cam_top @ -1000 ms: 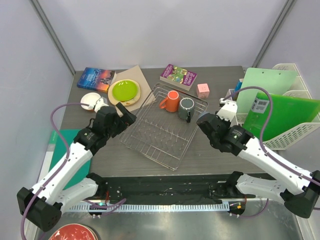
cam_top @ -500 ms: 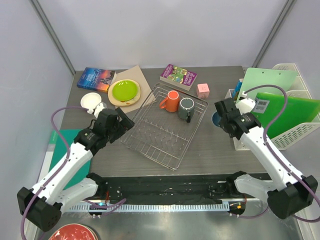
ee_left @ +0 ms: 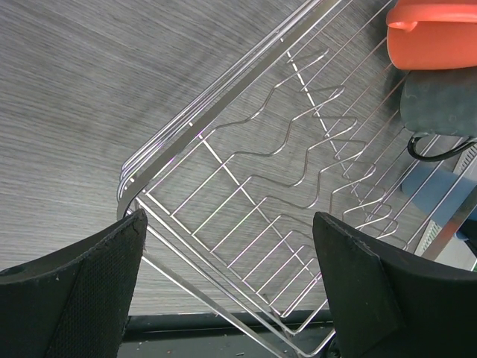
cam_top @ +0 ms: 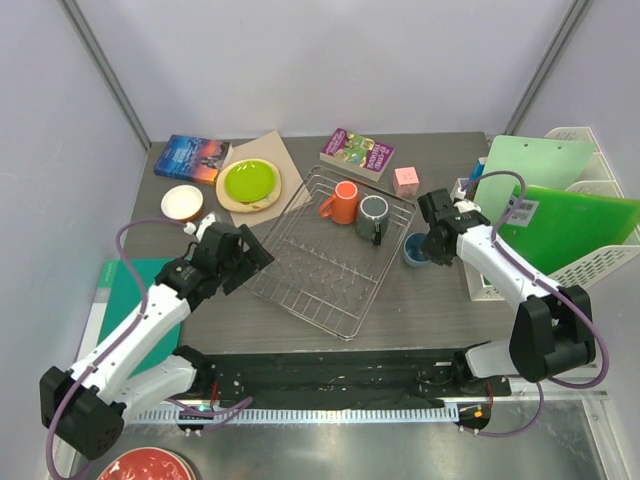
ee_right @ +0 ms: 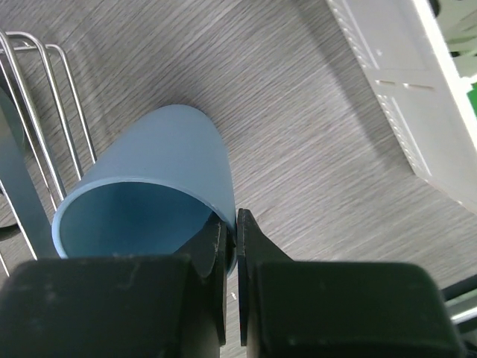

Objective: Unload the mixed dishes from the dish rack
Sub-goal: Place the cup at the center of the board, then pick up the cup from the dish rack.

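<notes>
A dark grey wood-grain table (cam_top: 420, 300) is seen. The dish rack (cam_top: 310, 275) is set askew at its middle. Along the far edge are laid a blue book (cam_top: 192, 158), a tan board (cam_top: 272, 148), a purple book (cam_top: 357, 153) and a pink cube (cam_top: 406, 180). The small white bowl (cam_top: 181, 202) is placed by the left edge and a white basket (cam_top: 590, 270) at the right edge.

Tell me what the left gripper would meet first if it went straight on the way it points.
Most likely the dish rack: the open fingers of the left gripper frame its near corner, with the orange mug and dark grey mug farther back. Depth is unclear.
</notes>
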`<state>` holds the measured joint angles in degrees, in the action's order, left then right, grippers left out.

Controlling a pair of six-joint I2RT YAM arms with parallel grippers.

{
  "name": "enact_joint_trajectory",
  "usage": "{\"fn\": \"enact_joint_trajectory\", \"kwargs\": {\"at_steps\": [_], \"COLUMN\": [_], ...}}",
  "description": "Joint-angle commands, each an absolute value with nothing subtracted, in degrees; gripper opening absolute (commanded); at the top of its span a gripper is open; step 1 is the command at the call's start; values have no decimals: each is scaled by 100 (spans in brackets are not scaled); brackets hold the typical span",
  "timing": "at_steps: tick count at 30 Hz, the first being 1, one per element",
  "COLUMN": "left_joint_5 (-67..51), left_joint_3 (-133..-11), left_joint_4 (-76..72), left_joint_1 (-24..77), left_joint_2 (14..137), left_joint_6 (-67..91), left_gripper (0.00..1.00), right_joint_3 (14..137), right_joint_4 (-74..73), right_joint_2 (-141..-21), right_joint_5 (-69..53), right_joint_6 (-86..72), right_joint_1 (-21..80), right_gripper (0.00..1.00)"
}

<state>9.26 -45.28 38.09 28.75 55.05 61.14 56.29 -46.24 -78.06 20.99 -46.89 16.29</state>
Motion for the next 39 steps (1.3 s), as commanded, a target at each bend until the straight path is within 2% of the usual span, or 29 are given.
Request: {"fn": "enact_joint_trajectory", "kwargs": {"at_steps": [1,2,4,5,8,13,20,24,29,34,37,39], "left_joint_5": [809,809,800,800,817,826,1037,1090,1186,1274,1248,1274], "left_joint_3": [-4456,-4456,-4474,-4500,-4544,-4597,-4834,-5009,-5273,-5545,-5756,-6072], "left_joint_4": [3744,3735,3744,3762,3788,3770,3823,3841,3832,3595,3192,2885], "left_joint_1": [2874,2865,2865,2865,2865,2865,2865,2865,2865,2874,2883,2926], "left_joint_2": [5546,5555,5616,5642,5721,5827,5932,6073,6301,6530,6776,7004], "left_joint_6": [6108,6091,6074,6056,6021,5977,5766,5643,5573,5248,4809,4343], "left_gripper": [91,91,91,91,91,91,92,92,92,91,91,91], "right_joint_3": [5538,5511,5432,5406,5379,5624,6634,7127,6654,5986,5713,5608], "right_joint_4": [-4210,-4149,-4096,-4070,-4069,-4393,-5123,-5195,-4211,-3010,-2472,-2303], "right_joint_2": [-7892,-7927,-7910,-7875,-7578,-7173,-6364,-6100,-5485,-5475,-5563,-5703], "right_joint_5": [1812,1776,1705,1679,1661,1574,1520,1232,976,290,614,1272], "right_joint_6": [-4518,-4483,-4456,-4430,-4342,-4193,-3850,-3595,-3384,-3182,-3033,-2884], "right_joint_1": [1460,1433,1415,1406,1397,1406,1406,1415,1415,1572,1950,2512], "right_gripper": [11,19,28,37,51,62,71,73,74,74,74,74]}}
